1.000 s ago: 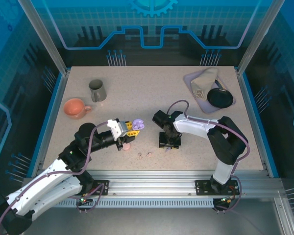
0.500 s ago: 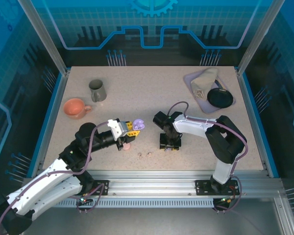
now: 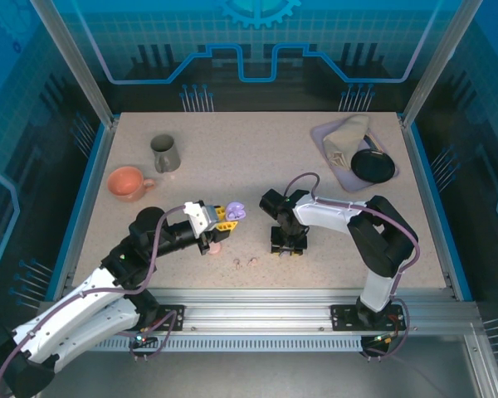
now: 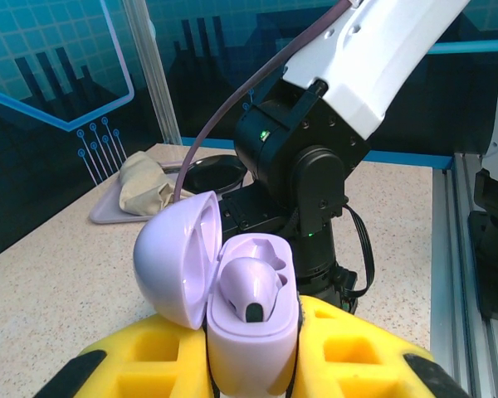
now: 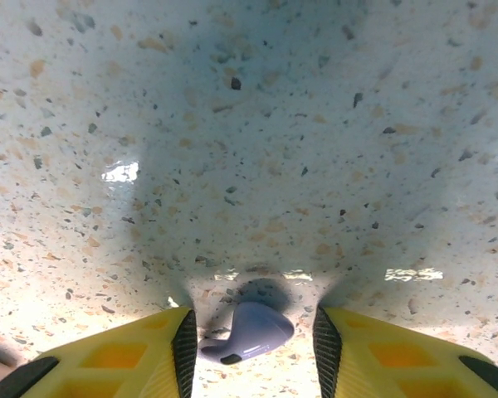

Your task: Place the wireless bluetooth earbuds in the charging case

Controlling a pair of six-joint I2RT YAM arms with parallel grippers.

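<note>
Case [image 4: 249,319] (open) clenched in left claw [image 3: 222,217], right claw [image 5: 251,342] released astride earbud [image 5: 255,325], cup [image 3: 128,183] beyond

The left arm [image 3: 91,298] runs from its base at the near edge of the counter [image 3: 257,157], on the left, diagonally up and to the right, with its black wrist held high. The left hand [image 3: 224,218] sits near the middle of the counter's front and points right, its yellow fingers [image 4: 116,369] closed around a lavender charging case [image 4: 249,311]. The right arm [image 3: 336,214] rises from the near edge on the right, bends at a raised elbow and stretches its white forearm leftward. Its wrist turns down so the right hand [image 5: 251,336] points straight at the counter. Its fingers [image 5: 141,352] are parted and stand either side of a lavender earbud [image 5: 253,325], with slim gaps.
</note>
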